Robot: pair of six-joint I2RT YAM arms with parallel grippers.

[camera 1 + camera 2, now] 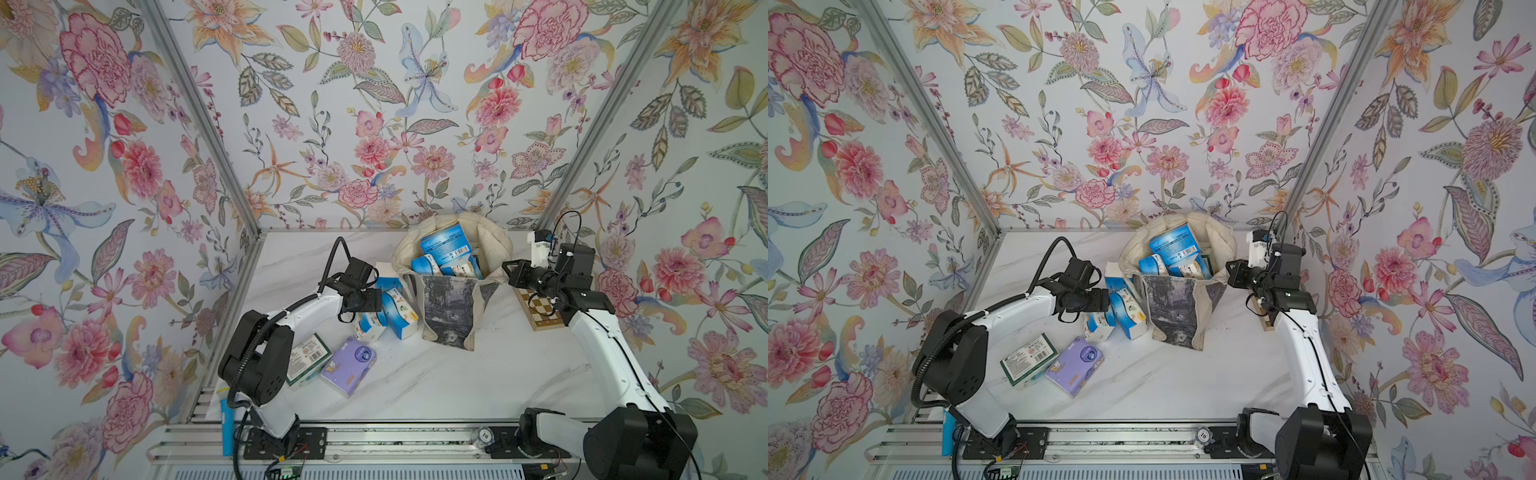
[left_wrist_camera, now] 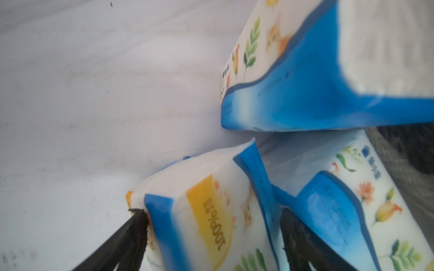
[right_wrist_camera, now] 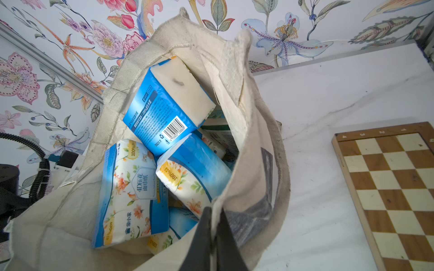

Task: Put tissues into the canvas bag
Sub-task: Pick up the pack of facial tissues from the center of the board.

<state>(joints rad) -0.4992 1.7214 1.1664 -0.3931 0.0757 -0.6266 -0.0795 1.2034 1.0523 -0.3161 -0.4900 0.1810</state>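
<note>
Tissues (image 1: 446,247): several blue-white ones already heaped inside the bag (image 1: 449,311), which stands open-mouthed at the back of the table (image 1: 457,386). Three more blue-white lie just beside the bag on its left-arm side; a green pack (image 1: 309,359) and a lilac pack (image 1: 349,372) lie farther out the same way. Left gripper (image 2: 211,211): jaws wide, astride one pack (image 2: 199,178) that rests on the table, one finger at each long side. Right gripper (image 3: 212,218): pinched on the bag's rim, holding the mouth open; chessboard (image 1: 540,311) just beyond. Handling advice, as judged: close squarely without the inner finger catching the neighbour (image 2: 340,223); expect the soft wrap to squash; lift well above the rim; release over the heap's low side, since the bag looks nearly full.
</note>
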